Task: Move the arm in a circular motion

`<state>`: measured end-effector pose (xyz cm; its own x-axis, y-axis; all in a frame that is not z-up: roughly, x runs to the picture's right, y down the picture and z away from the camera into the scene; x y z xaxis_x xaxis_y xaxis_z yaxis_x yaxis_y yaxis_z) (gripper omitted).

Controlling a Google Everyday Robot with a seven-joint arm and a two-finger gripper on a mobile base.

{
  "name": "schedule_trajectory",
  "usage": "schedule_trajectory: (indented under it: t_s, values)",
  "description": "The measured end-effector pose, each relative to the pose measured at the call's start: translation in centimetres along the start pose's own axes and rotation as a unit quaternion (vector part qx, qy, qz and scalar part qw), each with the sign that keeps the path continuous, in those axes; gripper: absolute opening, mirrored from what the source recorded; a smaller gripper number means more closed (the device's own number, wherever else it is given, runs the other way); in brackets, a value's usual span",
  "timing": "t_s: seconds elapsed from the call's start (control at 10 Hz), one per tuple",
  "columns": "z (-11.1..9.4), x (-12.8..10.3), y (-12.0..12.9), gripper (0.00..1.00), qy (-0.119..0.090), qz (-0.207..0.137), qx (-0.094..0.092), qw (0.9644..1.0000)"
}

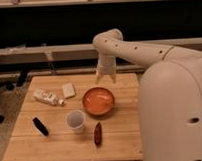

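The cream-white jointed arm (138, 51) reaches in from the right across the back of a wooden table (56, 144). Its thick segments carry small dark holes, and its end points down. The gripper (106, 78) hangs at the arm's end above the back edge of the table, just behind an orange bowl (99, 101). It holds nothing that I can see.
On the table lie a lying plastic bottle (48, 98), a small pale block (69, 89), a white cup (75, 120), a black object (40, 126) and a dark red object (98, 133). The robot's large white body (175, 112) fills the right. A dark wall and rails stand behind.
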<state>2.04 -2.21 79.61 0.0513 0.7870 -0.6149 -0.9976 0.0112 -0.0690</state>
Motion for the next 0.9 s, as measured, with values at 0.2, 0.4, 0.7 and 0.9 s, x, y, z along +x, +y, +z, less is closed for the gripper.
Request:
schedule_trajectory:
  t_s: [0.2, 0.4, 0.7, 0.9]
  values:
    - [0.1, -0.9, 1.4, 0.65, 0.0, -0.014, 0.006, 0.9999]
    - [0.1, -1.3, 2.0, 0.65, 0.001, -0.022, 0.009, 0.9997]
    - [0.1, -2.2, 4.0, 0.65, 0.002, -0.035, 0.014, 0.9993]
    - [0.2, -2.4, 4.9, 0.65, 0.003, -0.041, 0.016, 0.999]
